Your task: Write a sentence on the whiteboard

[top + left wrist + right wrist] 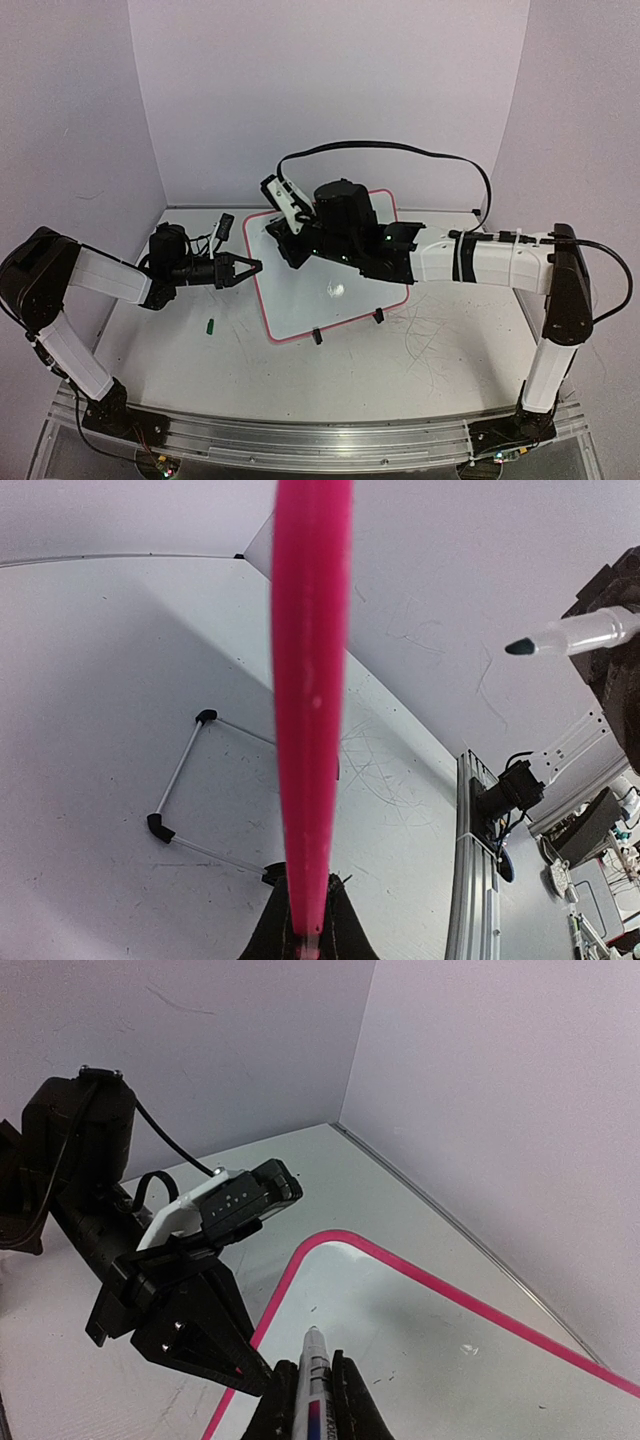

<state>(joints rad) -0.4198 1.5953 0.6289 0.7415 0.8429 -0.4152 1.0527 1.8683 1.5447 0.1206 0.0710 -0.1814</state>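
Observation:
The whiteboard point(345, 308) stands in the middle of the table, white with a pink rim point(310, 680). My left gripper point(251, 268) point(309, 932) is shut on the rim at the board's left edge. My right gripper point(283, 243) point(318, 1365) is shut on a white marker point(311, 1358), whose dark tip point(522, 646) points toward the board's face near its upper left corner point(335, 1245). Whether the tip touches the board I cannot tell. No sentence shows on the bare board surface point(450, 1360); the right arm hides part of it in the top view.
A small green cap point(212, 323) lies on the tabletop left of the board. Two black clip feet point(316, 337) point(378, 316) sit at the board's bottom edge. Grey scribbles point(430, 345) mark the tabletop at the right. Walls close in on three sides.

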